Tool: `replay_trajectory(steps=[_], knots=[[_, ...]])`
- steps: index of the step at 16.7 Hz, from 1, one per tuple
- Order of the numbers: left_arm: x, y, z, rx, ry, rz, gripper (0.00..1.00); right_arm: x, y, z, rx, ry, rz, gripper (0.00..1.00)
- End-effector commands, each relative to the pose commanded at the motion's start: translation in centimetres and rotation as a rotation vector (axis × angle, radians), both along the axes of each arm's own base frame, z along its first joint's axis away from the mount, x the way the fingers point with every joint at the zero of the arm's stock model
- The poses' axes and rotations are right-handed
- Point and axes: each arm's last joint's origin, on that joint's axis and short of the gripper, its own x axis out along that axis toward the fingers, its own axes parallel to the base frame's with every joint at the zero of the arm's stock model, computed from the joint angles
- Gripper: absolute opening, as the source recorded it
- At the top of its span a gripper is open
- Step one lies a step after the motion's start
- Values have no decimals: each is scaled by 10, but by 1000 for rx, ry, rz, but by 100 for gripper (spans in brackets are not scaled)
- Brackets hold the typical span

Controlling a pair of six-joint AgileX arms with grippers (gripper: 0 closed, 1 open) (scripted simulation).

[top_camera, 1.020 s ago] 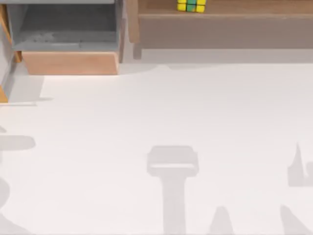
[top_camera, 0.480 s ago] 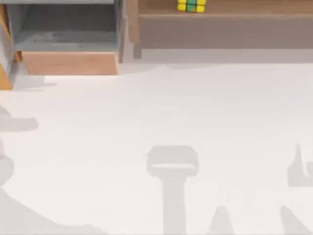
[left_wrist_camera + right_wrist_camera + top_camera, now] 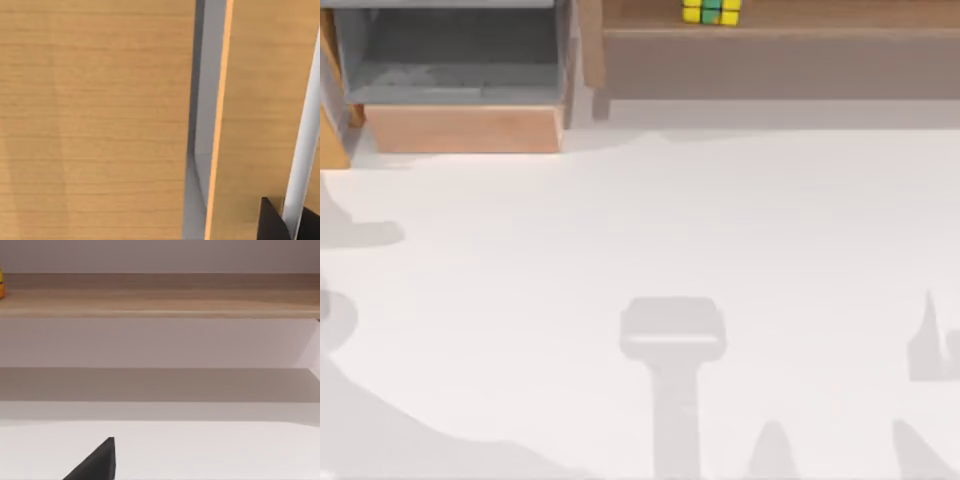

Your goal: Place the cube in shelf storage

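Cube (image 3: 711,11) is seen resting on the upper board of the shelf storage (image 3: 770,65), toward the shelf's left end, at the far edge of the table (image 3: 650,230). No gripper is touching it. Placement is judged done or all but done.

Risks from here:
- Left arm: the left wrist view looks straight onto pale wood panels with a grey gap between them, taken to be the grey-lined box (image 3: 460,85) just left of the shelf, though that cannot be confirmed. Two dark left gripper (image 3: 274,222) fingertips there sit on either side of a grey bar handle. A careless swing could clip the box, shove it into the shelf's left end, and jolt the cube off its board.
- Right arm: one dark fingertip of the right gripper (image 3: 97,462) is seen low over the table, in front of the shelf and below its boards. A forward reach could strike the shelf's front and shake the cube.
- Cube is near the board's front edge as seen from above, so a small knock might tip it off.

Cube relative to end effectors: to the right of the box the left wrist faces, well apart from that gripper. In the right wrist view a yellow sliver at the shelf board's edge is likely the cube, above and off to the side of the right fingertip, well apart.

Gripper state: whether either is spread or pressed together cannot be told; the left has its fingers around the grey bar handle, the right is seen pinching nothing.
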Motion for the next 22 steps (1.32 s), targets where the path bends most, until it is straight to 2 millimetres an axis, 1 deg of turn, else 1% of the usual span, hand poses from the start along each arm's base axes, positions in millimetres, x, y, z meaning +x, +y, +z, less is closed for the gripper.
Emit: replay_trajectory(steps=[2,8,10,13,22], knots=[[9,0,-1,1,3,0,0,0,0,0,0,0,0,100],[57,0,1,4,-5,0,0,0,0,0,0,0,0,100],[63,-1,0,0,-1,0,0,0,0,0,0,0,0,100],[63,-1,0,0,-1,0,0,0,0,0,0,0,0,100],[63,-1,0,0,-1,0,68,0,0,0,0,0,0,100]])
